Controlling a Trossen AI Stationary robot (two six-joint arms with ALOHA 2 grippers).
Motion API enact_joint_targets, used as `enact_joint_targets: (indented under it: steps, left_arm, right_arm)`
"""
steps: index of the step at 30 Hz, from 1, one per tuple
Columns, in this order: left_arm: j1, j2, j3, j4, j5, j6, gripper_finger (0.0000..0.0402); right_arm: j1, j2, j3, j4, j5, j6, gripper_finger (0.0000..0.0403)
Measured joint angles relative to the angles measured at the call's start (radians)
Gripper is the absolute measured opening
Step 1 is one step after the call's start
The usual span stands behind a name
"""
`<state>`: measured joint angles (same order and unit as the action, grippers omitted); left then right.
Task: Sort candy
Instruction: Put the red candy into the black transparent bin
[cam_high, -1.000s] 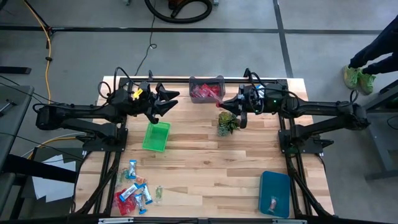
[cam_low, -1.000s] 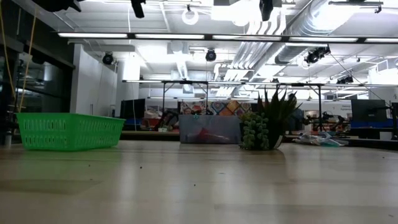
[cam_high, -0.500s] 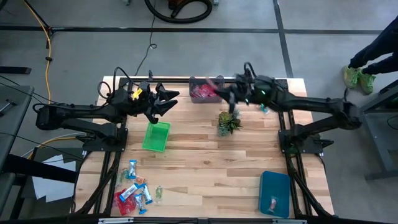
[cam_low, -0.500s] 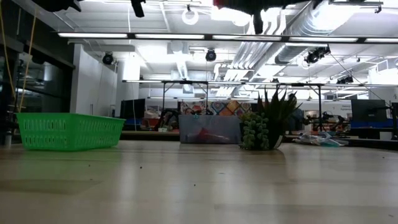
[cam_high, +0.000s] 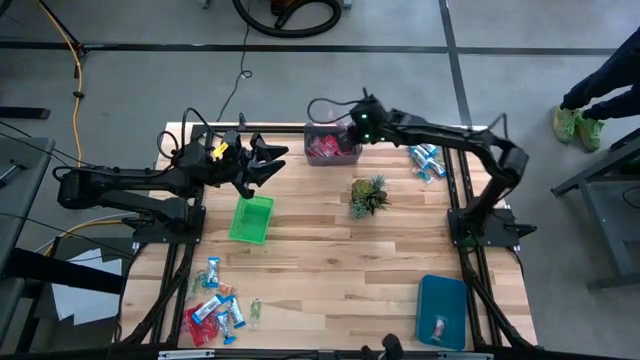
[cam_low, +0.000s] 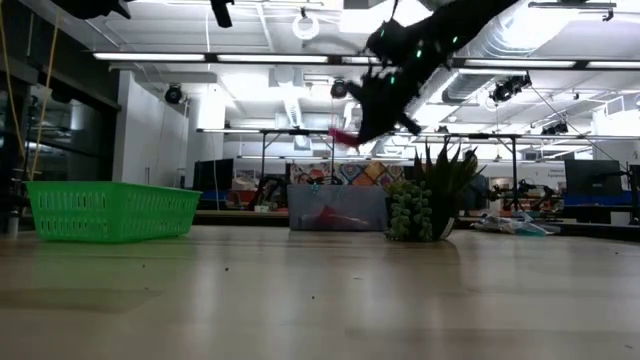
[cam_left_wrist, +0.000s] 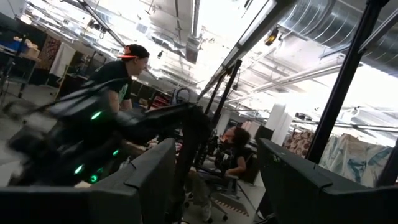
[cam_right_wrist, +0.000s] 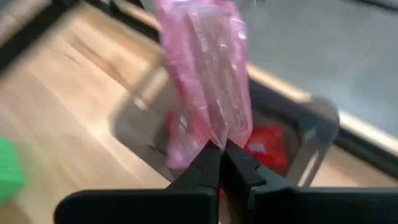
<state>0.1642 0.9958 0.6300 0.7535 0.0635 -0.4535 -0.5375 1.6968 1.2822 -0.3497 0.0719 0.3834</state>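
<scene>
The right claw (cam_right_wrist: 219, 163) is pressed together on a pink-wrapped candy (cam_right_wrist: 208, 74), holding it in the air above the grey bin (cam_high: 332, 144) at the far edge of the table (cam_high: 330, 270); red candies (cam_right_wrist: 264, 144) already lie inside that bin. No writing can be read on the pink wrapper.

The left claw (cam_high: 278, 160) waits spread above the green basket (cam_high: 251, 219), holding nothing.

More candy (cam_high: 217, 311) lies in a loose pile at the table's near left corner, 1 piece (cam_high: 438, 326) sits in the blue bin (cam_high: 441, 311), and a few blue-and-white pieces (cam_high: 425, 160) lie near the far right edge. A small spiky plant (cam_high: 366, 195) stands mid-table.
</scene>
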Motion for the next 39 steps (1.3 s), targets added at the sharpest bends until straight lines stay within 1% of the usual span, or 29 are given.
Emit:
enact_joint_targets:
  steps: [6,11,13,16,21,25,28,32,36,39]
  left_arm:
    - [0.000,0.000,0.000,0.000,0.000,-0.015,0.0213]
    - [0.000,0.000,0.000,0.000,0.000,-0.015,0.0213]
    - [0.000,0.000,0.000,0.000,0.000,-0.015,0.0213]
    - [0.000,0.000,0.000,0.000,0.000,-0.015,0.0213]
    - [0.000,0.000,0.000,0.000,0.002,-0.016,0.0213]
    - [0.000,0.000,0.000,0.000,0.002,-0.016,0.0213]
    - [0.000,0.000,0.000,-0.001,0.003,-0.016,0.0213]
    - [0.000,0.000,0.000,-0.005,0.005,-0.015,0.0213]
    - [0.000,0.000,0.000,-0.008,0.005,-0.010,0.0213]
    - [0.000,0.000,0.000,-0.008,0.005,0.012,0.0213]
  right_arm:
    - [0.001,0.108,-0.003,-0.029,-0.005,0.029,0.0000]
    - [0.001,0.127,-0.003,-0.032,-0.005,0.071,0.0002]
    - [0.001,0.126,-0.003,-0.029,-0.005,0.063,0.0015]
    - [0.002,0.126,-0.003,-0.033,-0.012,0.040,0.0058]
    - [0.005,0.126,0.000,-0.041,-0.025,0.036,0.0157]
    - [0.005,0.123,0.061,-0.090,-0.093,-0.026,0.0220]
    - [0.008,0.086,0.116,-0.118,-0.119,-0.091,0.0244]
    - [0.024,-0.013,0.152,-0.127,-0.145,-0.164,0.0249]
    - [0.067,-0.162,0.126,-0.120,-0.200,-0.194,0.0250]
    - [0.123,-0.277,0.081,-0.108,-0.236,-0.192,0.0250]
